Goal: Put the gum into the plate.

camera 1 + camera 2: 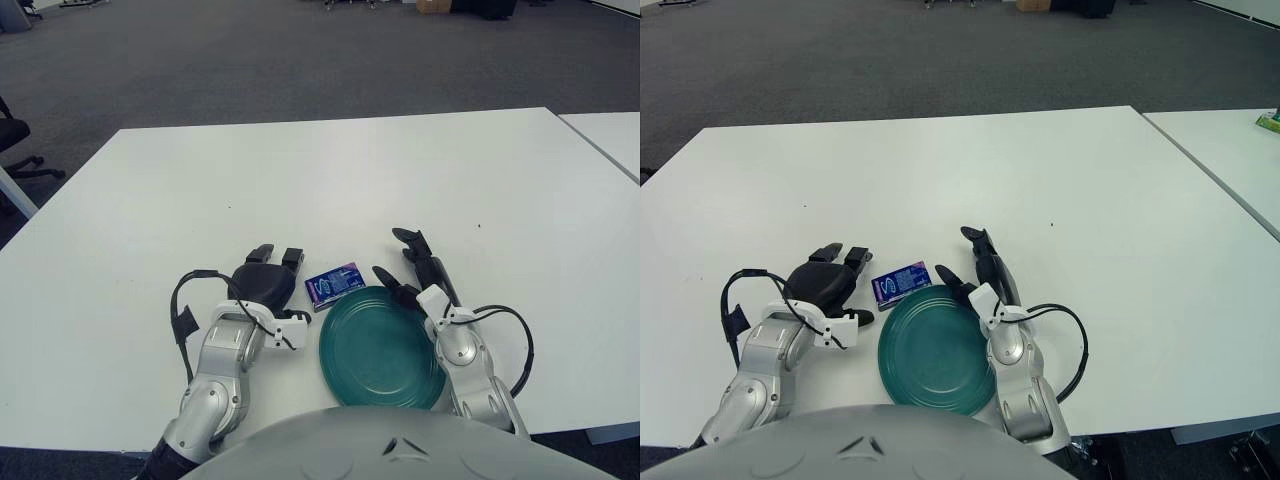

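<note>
From my station I see two silver metal forearms with rounded casings. The left hand (262, 283) has a black domed back and short black fingers; the right hand (418, 270) has slim black fingers. White brackets join hands to wrists. A black cable loops beside each forearm — both sit just beside the teal plate (345, 370). A grey curved torso shell fills the bottom edge.

White counter (330, 180), rectangular, surface matte with a few small dark specks. A second white counter (1230, 150) stands just beside it on the right, separated by a narrow gap; a small green item (1269, 121) sits at its far edge. Grey carpet floor (250, 60) beyond. Black office chair (15, 150) at left edge, partly cut off.
</note>
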Controlling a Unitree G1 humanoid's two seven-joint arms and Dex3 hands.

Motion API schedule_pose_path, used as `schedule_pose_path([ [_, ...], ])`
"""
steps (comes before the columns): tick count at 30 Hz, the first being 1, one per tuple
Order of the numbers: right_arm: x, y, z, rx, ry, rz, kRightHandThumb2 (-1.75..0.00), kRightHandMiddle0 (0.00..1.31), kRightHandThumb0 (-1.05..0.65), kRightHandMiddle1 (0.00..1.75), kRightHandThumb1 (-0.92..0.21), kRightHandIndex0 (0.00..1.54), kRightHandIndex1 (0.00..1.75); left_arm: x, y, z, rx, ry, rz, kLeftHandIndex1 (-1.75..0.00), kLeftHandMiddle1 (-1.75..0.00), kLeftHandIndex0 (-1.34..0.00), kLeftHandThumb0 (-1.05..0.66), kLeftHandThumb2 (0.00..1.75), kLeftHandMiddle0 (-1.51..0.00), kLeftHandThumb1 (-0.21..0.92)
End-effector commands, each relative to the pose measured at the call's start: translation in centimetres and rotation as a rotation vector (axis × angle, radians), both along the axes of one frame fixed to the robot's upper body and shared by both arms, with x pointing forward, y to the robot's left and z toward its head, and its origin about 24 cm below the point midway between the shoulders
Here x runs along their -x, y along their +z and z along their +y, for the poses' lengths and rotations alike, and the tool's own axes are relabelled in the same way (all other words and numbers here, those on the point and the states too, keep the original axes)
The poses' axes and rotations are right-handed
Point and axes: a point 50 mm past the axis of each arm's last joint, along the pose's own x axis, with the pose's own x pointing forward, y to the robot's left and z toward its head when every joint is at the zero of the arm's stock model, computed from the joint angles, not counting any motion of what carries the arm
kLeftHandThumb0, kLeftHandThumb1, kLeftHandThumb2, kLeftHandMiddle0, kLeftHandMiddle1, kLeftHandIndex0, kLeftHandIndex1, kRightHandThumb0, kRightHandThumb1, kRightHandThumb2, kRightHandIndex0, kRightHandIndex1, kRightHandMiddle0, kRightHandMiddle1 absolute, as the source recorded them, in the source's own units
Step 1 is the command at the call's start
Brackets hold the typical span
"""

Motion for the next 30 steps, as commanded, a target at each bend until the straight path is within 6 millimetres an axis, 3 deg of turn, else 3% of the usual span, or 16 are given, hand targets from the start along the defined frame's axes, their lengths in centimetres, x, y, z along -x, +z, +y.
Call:
schedule_pose_path([
  [1,1.2,-2.4,-0.8,0.019,-0.032,0.111,-0.44,0.00,-0.76,0.60,-0.92,0.30,0.65,-0.5,0.2,-0.5,-0.002,-0.004,-0.004,-0.76,-0.05,0.00,-1.05,0.49,-0.27,0.92],
  [18,2.3,-2.7,-4.5,0.010,-0.245,0.098,-0.52,0.00,-0.74,0.69,-0.92,0.31,0.65,-0.4,-0.6,-3.6,0.125,-0.051,0.011,-0.86,-0.10,0.00,-1.05,0.54,-0.30,0.92],
  [21,2.3,-2.6,-4.9,-0.011,-0.268,0.098,-0.50,0.00,-0.72,0.67,-0.92,0.30,0.62,-0.4,-0.4,-3.9,0.130,-0.065,0.016,-0.85,-0.40,0.00,-1.05,0.55,-0.16,0.92],
  [24,2.3,-2.4,-5.3,-0.022,-0.286,0.097,-0.49,0.00,-0.71,0.65,-0.92,0.29,0.61,-0.4,-0.2,-4.2,0.136,-0.076,0.016,-0.85,-0.55,0.00,-1.05,0.55,-0.08,0.92],
  [30,2.2,-2.0,-5.8,-0.021,-0.316,0.085,-0.47,0.00,-0.69,0.63,-0.92,0.28,0.61,-0.2,0.1,-4.9,0.147,-0.098,0.018,-0.84,-0.67,0.00,-1.05,0.56,-0.03,0.92],
])
